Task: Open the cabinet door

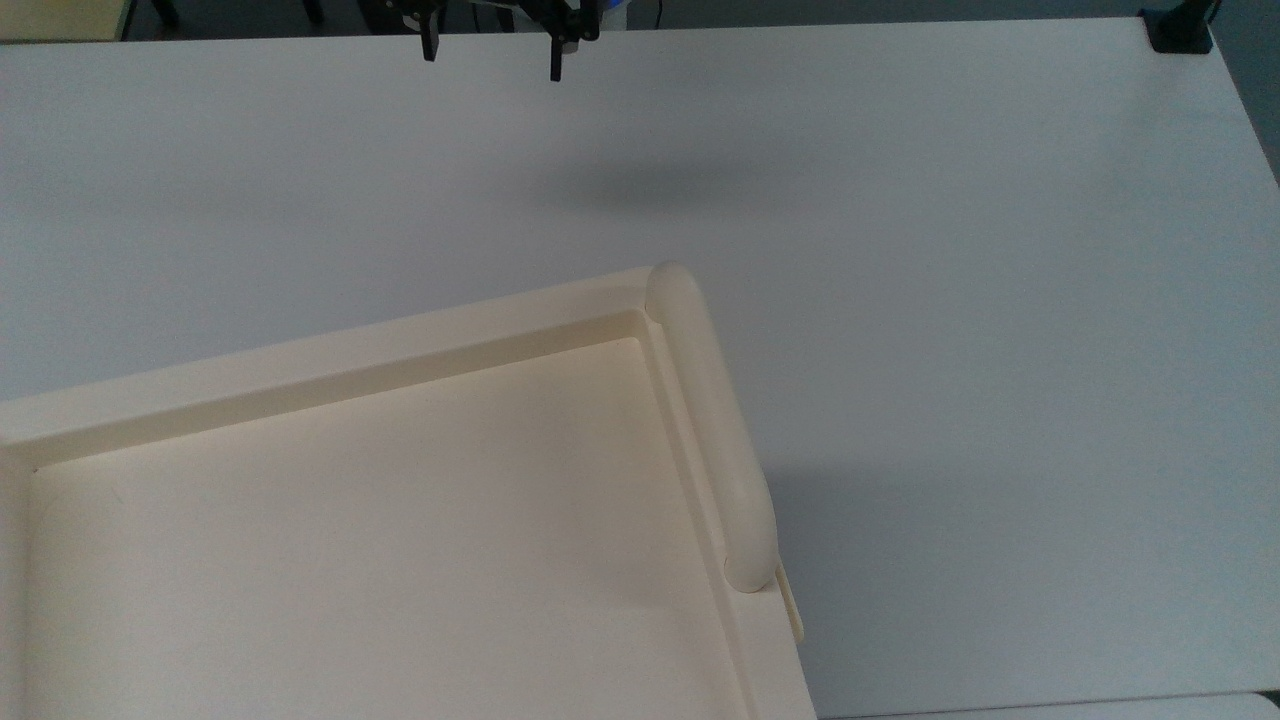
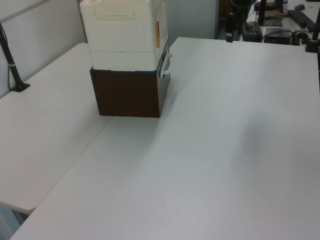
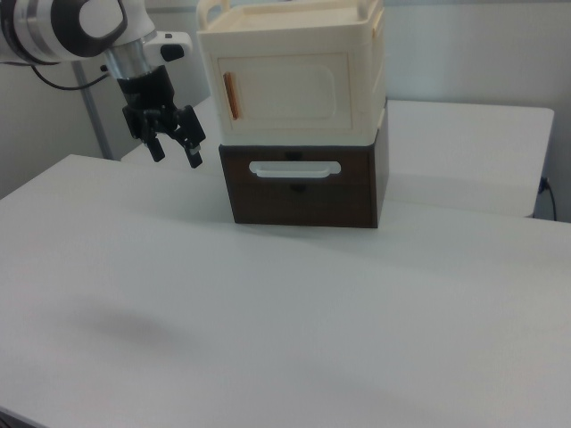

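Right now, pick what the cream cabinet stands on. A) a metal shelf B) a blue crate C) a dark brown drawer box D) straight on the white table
C: in the right view the cabinet sits on top of a dark brown drawer box with a white handle, which stands on the table.
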